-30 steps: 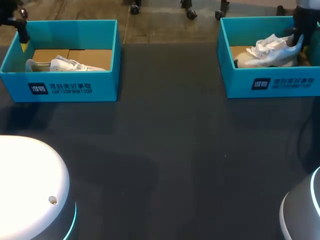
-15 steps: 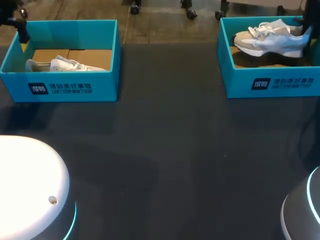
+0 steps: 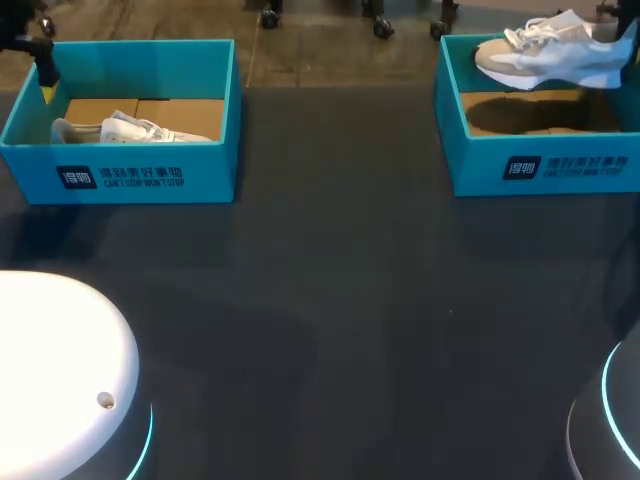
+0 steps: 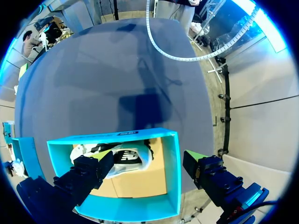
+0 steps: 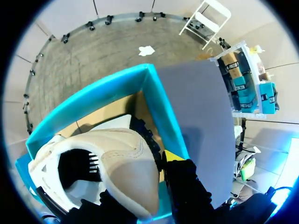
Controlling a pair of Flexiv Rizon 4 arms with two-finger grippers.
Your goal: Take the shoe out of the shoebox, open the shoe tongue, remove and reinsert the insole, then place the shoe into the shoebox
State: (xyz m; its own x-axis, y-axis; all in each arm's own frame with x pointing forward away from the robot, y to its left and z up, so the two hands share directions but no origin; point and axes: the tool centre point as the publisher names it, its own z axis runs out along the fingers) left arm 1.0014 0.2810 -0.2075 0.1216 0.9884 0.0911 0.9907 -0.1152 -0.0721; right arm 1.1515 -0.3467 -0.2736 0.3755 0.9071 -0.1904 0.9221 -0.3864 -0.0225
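Note:
A white and beige shoe (image 3: 548, 55) hangs above the right teal shoebox (image 3: 540, 165), clear of its cardboard floor. My right gripper (image 5: 159, 164) is shut on the shoe's heel (image 5: 128, 170); one yellow-tipped finger (image 5: 173, 156) shows outside the heel, the other is hidden inside the shoe. In the head view this gripper (image 3: 631, 38) is at the far right edge. A second white shoe (image 3: 130, 130) lies in the left teal shoebox (image 3: 120, 175). My left gripper (image 4: 148, 157) hovers open over that box (image 4: 170, 172), its fingers wide apart above the shoe (image 4: 124, 157).
The dark table (image 3: 330, 300) stretches between the two boxes and toward the front. My arms' white bases (image 3: 60, 380) sit at the near corners. Both boxes stand along the table's far edge.
My right gripper has lifted the shoe up out of the right box, from resting on its floor to hanging above its rim. The left arm has not moved.

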